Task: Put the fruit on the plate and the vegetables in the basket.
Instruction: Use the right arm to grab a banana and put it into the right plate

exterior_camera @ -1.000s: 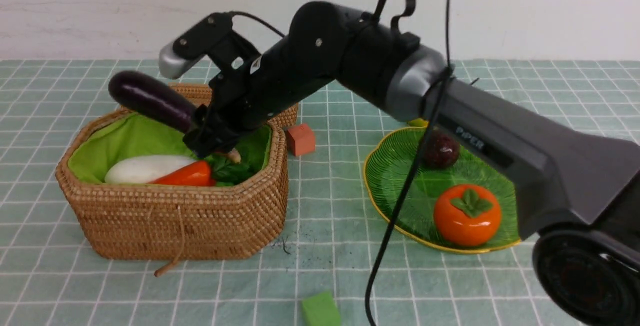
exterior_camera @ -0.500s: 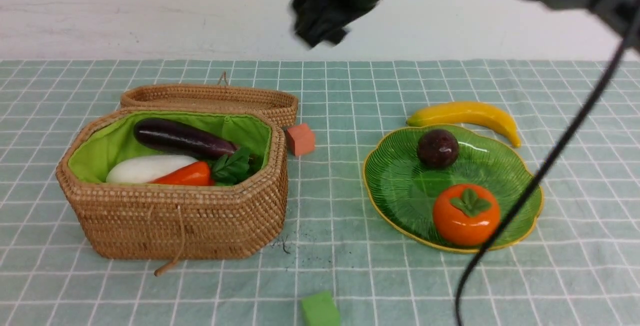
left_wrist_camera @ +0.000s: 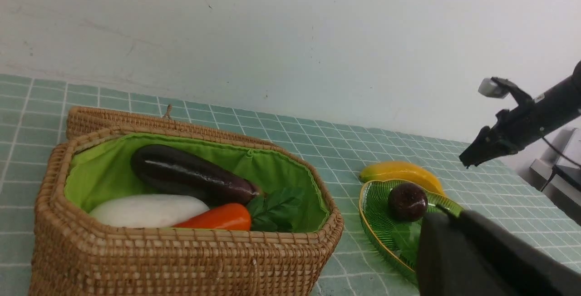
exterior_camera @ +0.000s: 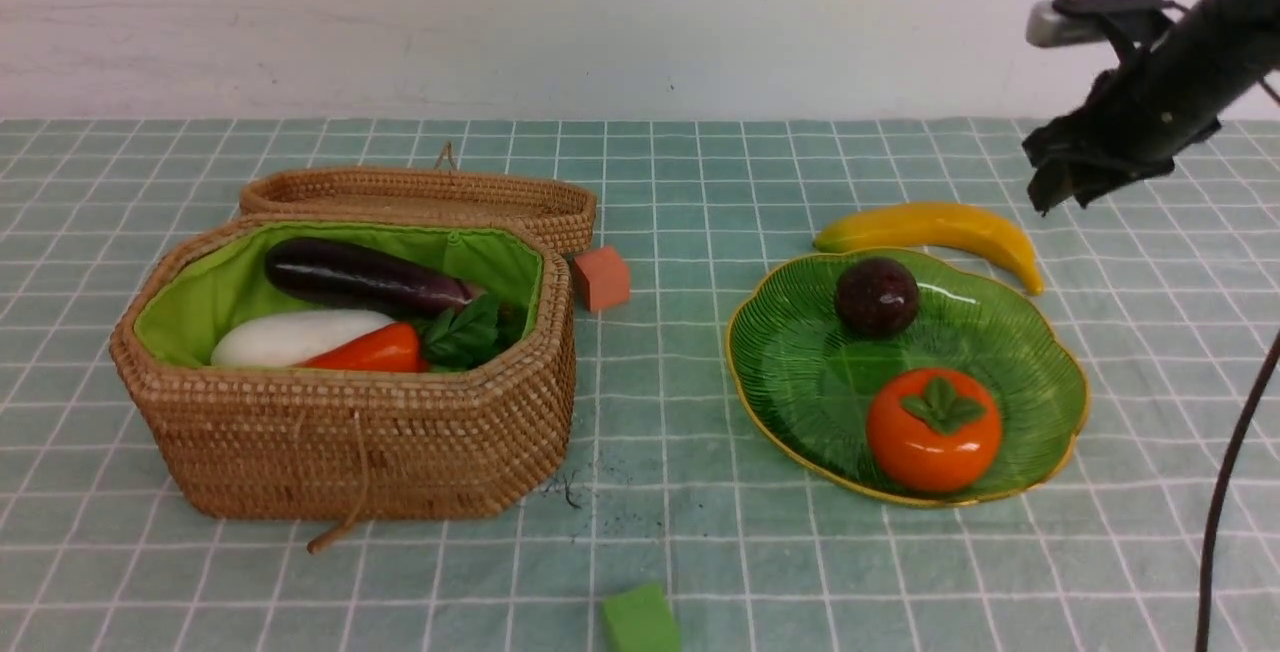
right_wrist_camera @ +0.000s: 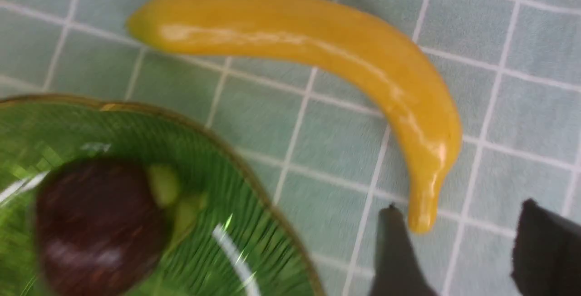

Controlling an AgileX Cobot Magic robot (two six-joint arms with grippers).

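One banana (exterior_camera: 940,227) lies beside the plate (exterior_camera: 790,352), right gripper (exterior_camera: 1058,184) above it spread and empty

A curved yellow banana (exterior_camera: 940,228) lies flat just behind the green leaf-shaped plate (exterior_camera: 790,352), outside its rim. On the plate sit a dark-purple mangosteen (exterior_camera: 877,297) at the back and an orange persimmon (exterior_camera: 933,429), calyx up, nearer the front. The green-lined wicker basket (exterior_camera: 350,452) holds an eggplant (exterior_camera: 360,277), a white radish (exterior_camera: 295,335) and an orange carrot (exterior_camera: 370,352), lying lengthwise.

In the front view, the near wall of the basket (exterior_camera: 350,452) hides the lower parts of radish (exterior_camera: 290,337) and carrot (exterior_camera: 375,350), and the frame edge at 6 o'clock crops the green cube (exterior_camera: 640,620); in the right wrist view, the mangosteen (right_wrist_camera: 100,228) is blurred and the plate (right_wrist_camera: 254,250) is cropped.
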